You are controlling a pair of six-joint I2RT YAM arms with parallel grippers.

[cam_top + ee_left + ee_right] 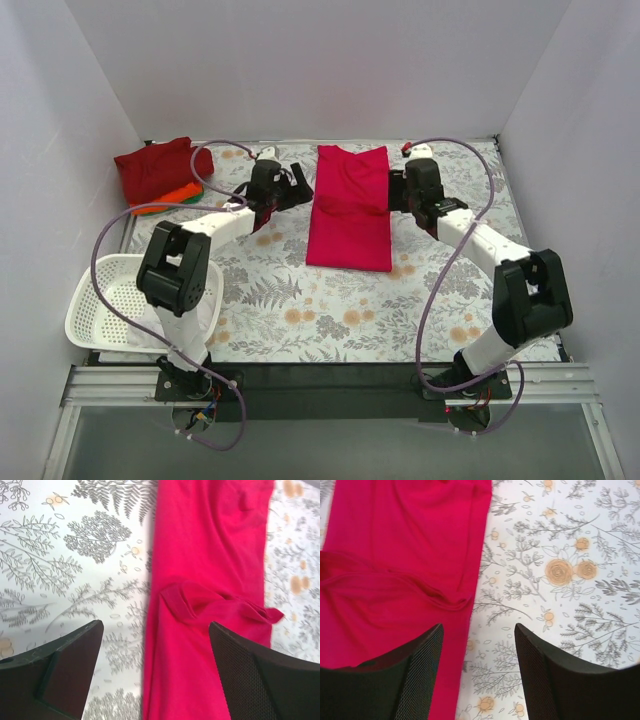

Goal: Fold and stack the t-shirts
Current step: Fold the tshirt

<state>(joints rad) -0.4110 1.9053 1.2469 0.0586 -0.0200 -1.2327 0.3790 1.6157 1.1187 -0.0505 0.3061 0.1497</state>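
**Both end effectors open over the edges of the folded pinkish-red t-shirt**

The bench [300, 300] carries a cover printed with grey ferns and orange flowers, and it fills the space between white walls. At its near left corner sits a white lattice basket [120, 258], partly behind the left arm's elbow.

In the middle of the far half lies the pinkish-red t-shirt [350, 215]. It is folded into a long narrow rectangle that runs from the far side toward the arms. In the left wrist view the t-shirt [210, 555] shows a sleeve turned in on top of the body. The right wrist view shows the same cloth [405, 540] with a hemmed fold curving across it.

At the far left corner, well apart from it, is a small stack. A dark red shirt [155, 168] lies on top, an orange shirt [178, 193] shows under it, and a thin edge of a green shirt [160, 209] is at the bottom.

The left end effector [303, 183] is at the t-shirt's left edge with its fingers spread wide. Its own camera [156, 626] shows one finger over bare bench and the other over red cloth.

The right end effector [395, 190] is at the opposite edge, likewise spread [478, 627], one finger over cloth and one over the bench. Neither grips anything. No fingertip touches the cloth.
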